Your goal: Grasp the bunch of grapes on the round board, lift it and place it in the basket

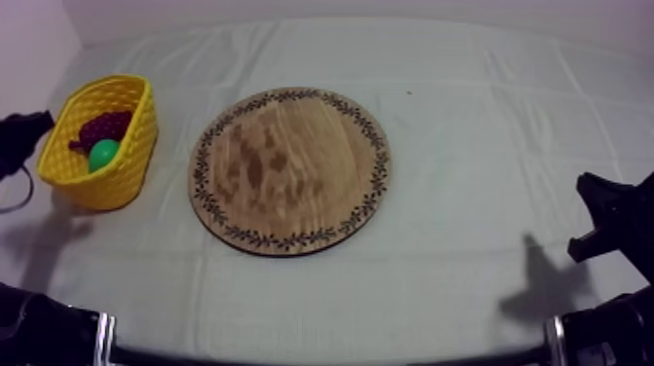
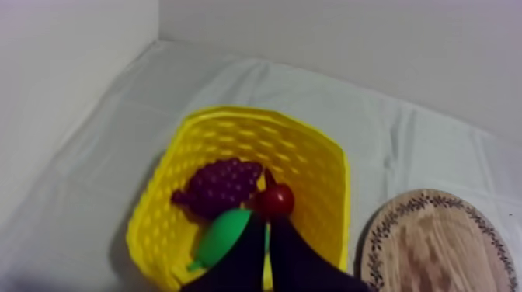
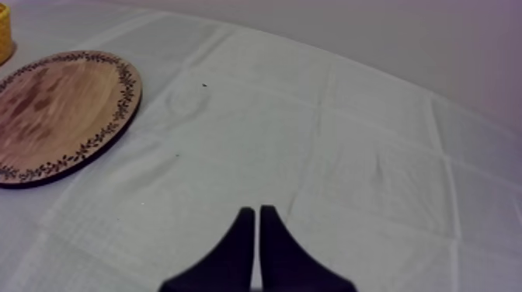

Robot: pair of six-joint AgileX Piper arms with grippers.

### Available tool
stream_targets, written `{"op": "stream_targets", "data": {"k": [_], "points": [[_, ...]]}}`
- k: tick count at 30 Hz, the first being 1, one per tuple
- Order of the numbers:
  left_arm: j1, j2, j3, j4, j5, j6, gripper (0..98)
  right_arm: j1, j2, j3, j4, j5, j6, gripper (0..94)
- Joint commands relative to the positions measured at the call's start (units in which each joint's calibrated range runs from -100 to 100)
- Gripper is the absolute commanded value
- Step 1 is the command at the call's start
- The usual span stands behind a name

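1. Right gripper (image 3: 256,211): nearest item, low at its own side of the worktop (image 1: 467,146) and well apart from every task item. The jaws are clenched together into a narrow wedge and grasp nothing. Judged parked there to leave the working area free, since the basket stands on the other arm's side.
2. Wooden board (image 1: 290,170): lies flat at mid-worktop with its patterned rim unobstructed. Its face is bare, so there is nothing here to pick up.
3. Yellow basket (image 1: 117,180): stands upright at the left of the worktop, near the board but apart from it.
4. Left gripper (image 2: 266,229): hangs at the basket's outer side, aimed down over its rim. The jaws are clenched with nothing between them. The tips sit well above the contents; they touch none.
5. Bunch of grapes (image 2: 221,185): inside the basket, below the rim. It lies beside a green toy fruit (image 2: 221,237) and a small red fruit (image 2: 276,200). The grapes appear to rest against the green fruit, which would keep them from shifting.
6. Judgement: as things lie, the task's placement is done. What is left is for the left arm to clear the basket. The risk is a jaw catching the rim and tipping so light a container.
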Motion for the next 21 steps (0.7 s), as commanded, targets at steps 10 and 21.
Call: {"op": "stream_targets", "data": {"k": [10, 21], "points": [[1.06, -30.27, 14.86, 2.73, 3.83, -1.42, 1.4, -0.02, -0.01, -0.03, -0.04, -0.03, -0.04, 0.4], [0.83, -36.79, 17.4, 8.13, 5.94, -6.49, 0.2, -0.02, -0.01, -0.03, -0.04, -0.03, -0.06, 0.4]]}}
